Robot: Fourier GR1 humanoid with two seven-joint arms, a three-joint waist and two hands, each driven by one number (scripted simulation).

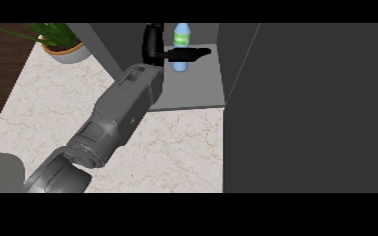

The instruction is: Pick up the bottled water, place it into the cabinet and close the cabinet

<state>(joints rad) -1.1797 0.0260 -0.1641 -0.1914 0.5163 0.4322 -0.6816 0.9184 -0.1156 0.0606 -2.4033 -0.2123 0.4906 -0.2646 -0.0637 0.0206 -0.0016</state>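
Upright inside the cabinet, the bottled water: blue with a green label, on the grey floor, toward the back, nearer the cabinet's left wall than its right.

Also inside the cabinet, just left of the bottle, the left hand. Its fingers straight, pointing toward the cabinet's back, alongside the bottle with a thin gap between. Its thumb stretched sideways across the bottle's lower half, toward the cabinet's right wall. Released rather than clenched: nothing curled round the bottle. Hard to tell from this steep angle whether the thumb touches the bottle or only passes in front of it.

Behind the hand, the grey forearm, slanting from outside the cabinet's front left corner, over the marble counter, into the cabinet's opening.

At the cabinet's right side, the dark cabinet door, standing open and extending well past the cabinet's front edge.

On the counter left of the cabinet, just beyond its left wall, a potted plant, well apart from the bottle.
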